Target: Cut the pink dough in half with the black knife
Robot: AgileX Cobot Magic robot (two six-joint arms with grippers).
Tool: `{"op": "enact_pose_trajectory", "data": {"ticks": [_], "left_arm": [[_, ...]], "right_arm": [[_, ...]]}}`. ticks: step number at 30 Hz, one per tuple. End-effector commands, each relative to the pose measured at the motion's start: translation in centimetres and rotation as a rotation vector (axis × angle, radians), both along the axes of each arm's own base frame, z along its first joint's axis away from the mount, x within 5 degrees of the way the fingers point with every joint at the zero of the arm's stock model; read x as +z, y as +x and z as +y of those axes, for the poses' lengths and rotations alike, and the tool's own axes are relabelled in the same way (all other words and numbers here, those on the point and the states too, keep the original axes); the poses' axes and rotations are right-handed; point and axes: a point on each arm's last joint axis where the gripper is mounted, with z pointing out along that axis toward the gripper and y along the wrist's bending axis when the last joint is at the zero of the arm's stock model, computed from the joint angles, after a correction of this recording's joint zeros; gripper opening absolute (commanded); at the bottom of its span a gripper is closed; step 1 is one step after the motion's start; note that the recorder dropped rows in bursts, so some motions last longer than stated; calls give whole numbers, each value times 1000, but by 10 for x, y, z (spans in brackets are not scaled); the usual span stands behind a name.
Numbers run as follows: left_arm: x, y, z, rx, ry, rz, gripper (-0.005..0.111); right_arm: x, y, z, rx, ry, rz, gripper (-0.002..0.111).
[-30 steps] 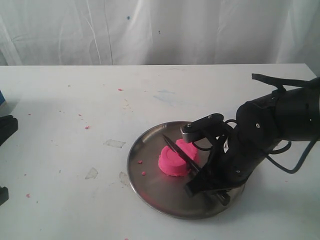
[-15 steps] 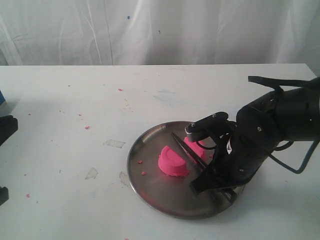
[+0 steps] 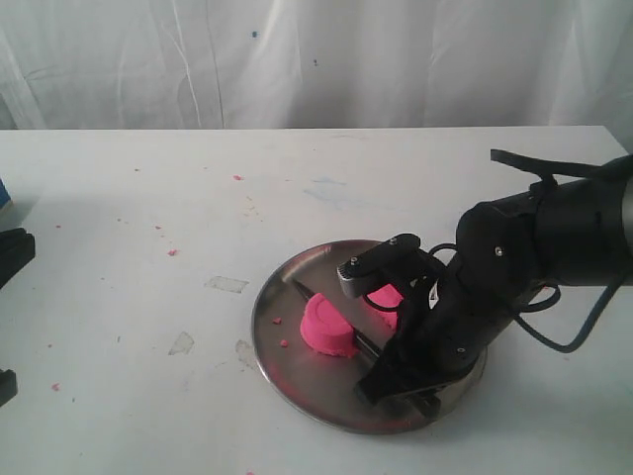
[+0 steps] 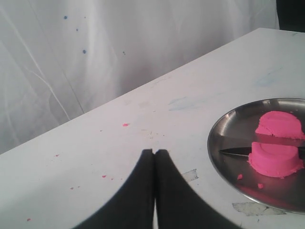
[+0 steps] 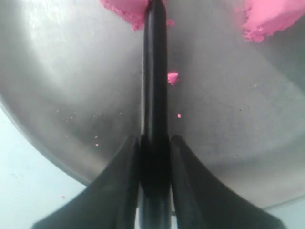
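Note:
The pink dough lies in two pieces on the steel plate [image 3: 265,309]: one half [image 3: 328,330] toward the front left, the other half [image 3: 387,296] behind it. Between them, flat on the plate, runs the black knife [image 3: 303,292], its tip pointing left. My right gripper [image 3: 394,374] is shut on the knife's handle over the plate's near right part. The right wrist view shows the gripper [image 5: 155,140], the knife [image 5: 155,71] and both dough halves [image 5: 126,8] [image 5: 274,16]. My left gripper [image 4: 155,151] is shut and empty, over bare table left of the plate [image 4: 215,136].
Pink crumbs lie on the plate [image 3: 284,342] and around the table [image 3: 237,178]. Bits of clear tape [image 3: 227,284] are stuck to the table left of the plate. A white curtain hangs behind the table.
The knife went from lying across the dough to sitting between two halves. My right gripper then shifted left, and the front half slid left with the blade, widening the gap.

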Motion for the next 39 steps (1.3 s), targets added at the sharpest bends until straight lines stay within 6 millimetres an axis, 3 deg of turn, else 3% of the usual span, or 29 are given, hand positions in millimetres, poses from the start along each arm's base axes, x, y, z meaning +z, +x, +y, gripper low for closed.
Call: {"op": "enact_pose_trajectory", "data": {"ticks": [1,11,17,23,29,34,39], "left_arm": [[0,-1,0,-1,-3,-7,0],[0,-1,0,-1,-3,-7,0],[0,-1,0,-1,-3,-7,0],[0,-1,0,-1,-3,-7,0],[0,-1,0,-1,-3,-7,0],[0,-1,0,-1,-3,-7,0],[0,-1,0,2,-1,-4,0]], "right_arm": [[5,0,1,11,14,-15,0],[7,3,3,9,27,-38,0],[24,6,4,21,43,-81,0],[54,6,-8,15,12,-231,0],[78,22,-42,-151,-91,-427,0],[73,31,-67,-333,-113,-427,0],[49,29,-66,-331,-118,-363,0]]}}
